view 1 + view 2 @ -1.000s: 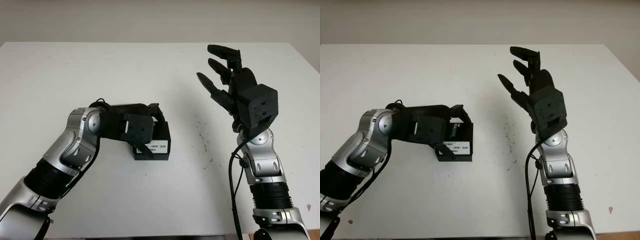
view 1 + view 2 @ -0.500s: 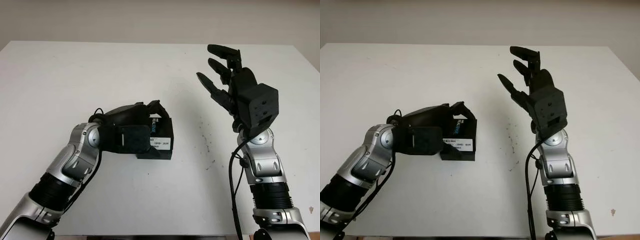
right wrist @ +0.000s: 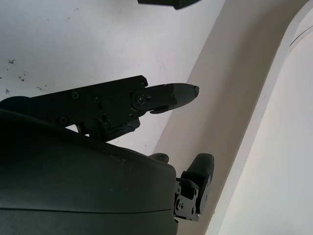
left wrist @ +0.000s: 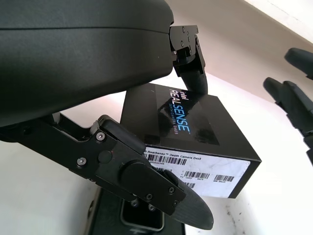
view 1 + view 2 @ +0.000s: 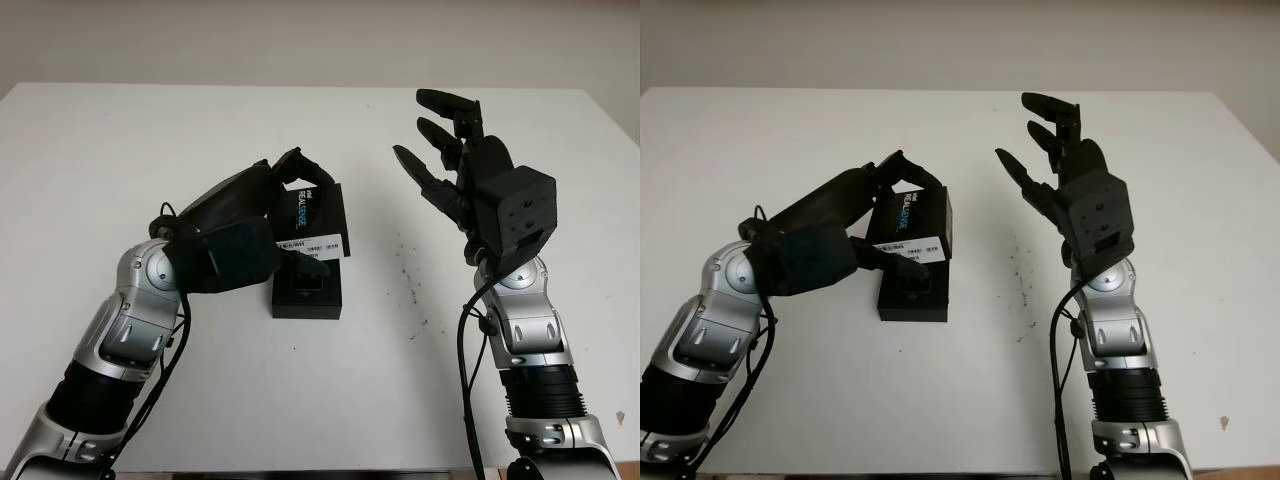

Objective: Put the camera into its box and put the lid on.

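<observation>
White surface (image 5: pixel 120 140) is carrying the open black box (image 5: pixel 307 294), which is sitting near the middle with a dark item in its tray that you cannot identify. Your left hand (image 5: pixel 285 215) is gripping the RealSense lid (image 4: pixel 188 134), tilted, just above the box's far end. Your right hand (image 5: pixel 455 165) is hanging open above the surface, well to the right.
</observation>
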`<act>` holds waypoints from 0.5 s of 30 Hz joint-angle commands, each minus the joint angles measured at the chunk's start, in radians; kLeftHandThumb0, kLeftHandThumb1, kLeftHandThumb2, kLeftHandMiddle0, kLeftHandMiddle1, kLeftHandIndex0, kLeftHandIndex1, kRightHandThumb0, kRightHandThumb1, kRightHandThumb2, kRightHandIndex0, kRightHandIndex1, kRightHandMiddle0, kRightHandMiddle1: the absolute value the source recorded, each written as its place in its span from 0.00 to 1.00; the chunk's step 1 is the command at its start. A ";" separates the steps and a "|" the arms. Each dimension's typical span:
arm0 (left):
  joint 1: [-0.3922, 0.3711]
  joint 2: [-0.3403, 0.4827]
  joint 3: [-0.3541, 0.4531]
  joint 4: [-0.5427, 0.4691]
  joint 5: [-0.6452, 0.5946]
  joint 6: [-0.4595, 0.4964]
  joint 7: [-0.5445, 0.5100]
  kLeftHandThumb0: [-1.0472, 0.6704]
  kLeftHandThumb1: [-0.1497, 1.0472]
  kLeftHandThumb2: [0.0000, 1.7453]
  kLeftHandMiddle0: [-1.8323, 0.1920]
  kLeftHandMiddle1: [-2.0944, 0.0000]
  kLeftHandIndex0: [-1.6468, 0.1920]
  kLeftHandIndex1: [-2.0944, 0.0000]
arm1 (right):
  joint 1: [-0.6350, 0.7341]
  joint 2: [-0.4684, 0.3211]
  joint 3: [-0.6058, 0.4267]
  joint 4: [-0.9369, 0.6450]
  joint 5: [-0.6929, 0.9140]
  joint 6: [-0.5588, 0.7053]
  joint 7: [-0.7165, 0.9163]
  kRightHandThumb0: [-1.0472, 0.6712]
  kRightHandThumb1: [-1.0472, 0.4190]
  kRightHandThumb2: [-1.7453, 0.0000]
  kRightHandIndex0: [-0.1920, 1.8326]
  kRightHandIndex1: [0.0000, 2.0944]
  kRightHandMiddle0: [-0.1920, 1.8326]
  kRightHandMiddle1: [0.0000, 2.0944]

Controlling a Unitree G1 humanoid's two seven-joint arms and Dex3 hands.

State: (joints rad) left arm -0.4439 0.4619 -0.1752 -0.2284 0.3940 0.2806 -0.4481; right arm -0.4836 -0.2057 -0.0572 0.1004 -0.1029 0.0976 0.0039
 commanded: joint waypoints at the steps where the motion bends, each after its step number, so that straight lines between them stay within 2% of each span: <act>1: 0.023 0.018 0.012 -0.052 0.011 0.019 -0.009 0.48 1.00 0.04 0.72 0.13 0.82 0.26 | -0.002 0.003 -0.001 -0.019 0.004 0.003 0.000 0.43 0.00 0.89 0.13 0.21 0.00 0.48; 9: 0.117 0.065 0.033 -0.174 0.044 0.050 -0.013 0.49 1.00 0.05 0.74 0.14 0.82 0.30 | -0.001 0.004 -0.003 -0.019 0.010 0.005 0.004 0.43 0.00 0.89 0.13 0.21 0.00 0.47; 15: 0.178 0.090 0.014 -0.149 0.125 -0.047 0.051 0.49 1.00 0.04 0.75 0.15 0.80 0.30 | -0.002 0.000 -0.002 -0.014 0.005 -0.003 0.004 0.43 0.00 0.90 0.13 0.21 0.00 0.48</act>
State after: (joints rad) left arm -0.2819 0.5469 -0.1538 -0.3810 0.5072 0.2578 -0.4150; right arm -0.4836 -0.2054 -0.0557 0.0985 -0.1021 0.1009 0.0075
